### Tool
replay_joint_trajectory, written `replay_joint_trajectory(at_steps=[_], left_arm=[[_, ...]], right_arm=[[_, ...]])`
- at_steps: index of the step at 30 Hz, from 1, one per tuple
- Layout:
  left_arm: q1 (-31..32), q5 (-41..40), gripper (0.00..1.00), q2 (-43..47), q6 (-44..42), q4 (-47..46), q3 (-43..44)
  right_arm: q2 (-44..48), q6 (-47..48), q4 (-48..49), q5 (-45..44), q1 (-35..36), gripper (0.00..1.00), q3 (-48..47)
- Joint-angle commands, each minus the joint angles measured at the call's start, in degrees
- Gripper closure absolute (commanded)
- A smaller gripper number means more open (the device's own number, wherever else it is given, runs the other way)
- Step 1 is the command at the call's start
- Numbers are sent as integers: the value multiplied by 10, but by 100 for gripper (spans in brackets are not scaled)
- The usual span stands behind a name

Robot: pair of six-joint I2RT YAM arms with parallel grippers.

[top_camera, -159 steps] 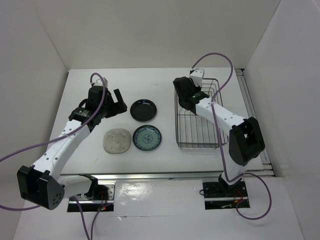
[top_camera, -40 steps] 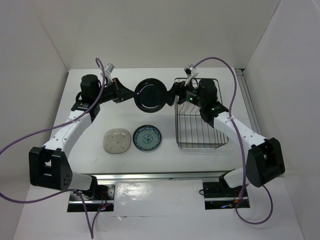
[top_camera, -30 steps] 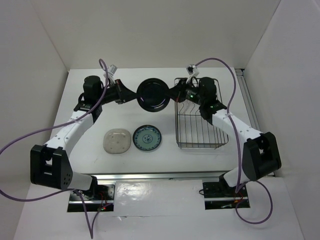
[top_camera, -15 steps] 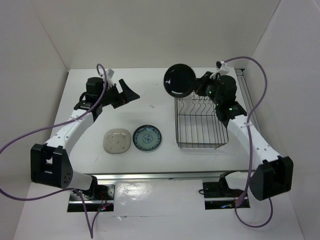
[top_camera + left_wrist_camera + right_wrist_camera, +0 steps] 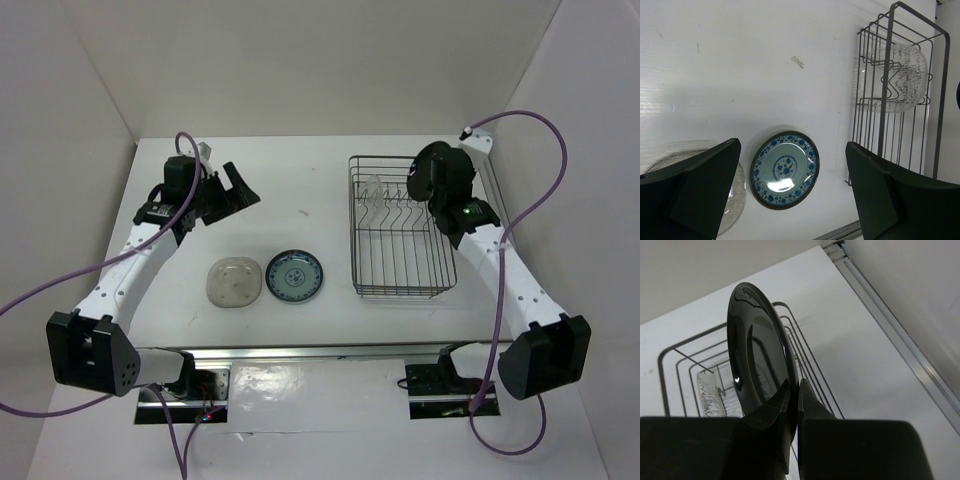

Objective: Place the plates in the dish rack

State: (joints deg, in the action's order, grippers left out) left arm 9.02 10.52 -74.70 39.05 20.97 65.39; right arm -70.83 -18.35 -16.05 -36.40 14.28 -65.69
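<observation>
**Black plate (image 5: 757, 370) swung across to rack**

Released by left gripper (image 5: 791, 150), now wide open and empty above blue plate (image 5: 785, 170). Pinched at rim by right gripper (image 5: 792, 405), upright over far-right end of dish rack (image 5: 404, 293). Clear plate (image 5: 895, 75) slotted alongside. Tines below; straight drop likely.
</observation>
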Motion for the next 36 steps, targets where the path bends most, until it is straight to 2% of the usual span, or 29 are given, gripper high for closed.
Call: replay_joint_trajectory(at_steps=[1, 10, 14, 36], left_arm=[[-2, -24, 0, 10, -12, 22, 21], [-14, -44, 0, 29, -17, 50, 26], [-19, -38, 0, 35, -22, 50, 26], [-37, -4, 0, 35, -27, 55, 16]], right_arm=[[-4, 2, -3, -47, 6, 100, -25], [-53, -3, 18, 8, 22, 100, -20], [-79, 10, 23, 3, 49, 100, -35], [-159, 28, 40, -5, 71, 100, -64]])
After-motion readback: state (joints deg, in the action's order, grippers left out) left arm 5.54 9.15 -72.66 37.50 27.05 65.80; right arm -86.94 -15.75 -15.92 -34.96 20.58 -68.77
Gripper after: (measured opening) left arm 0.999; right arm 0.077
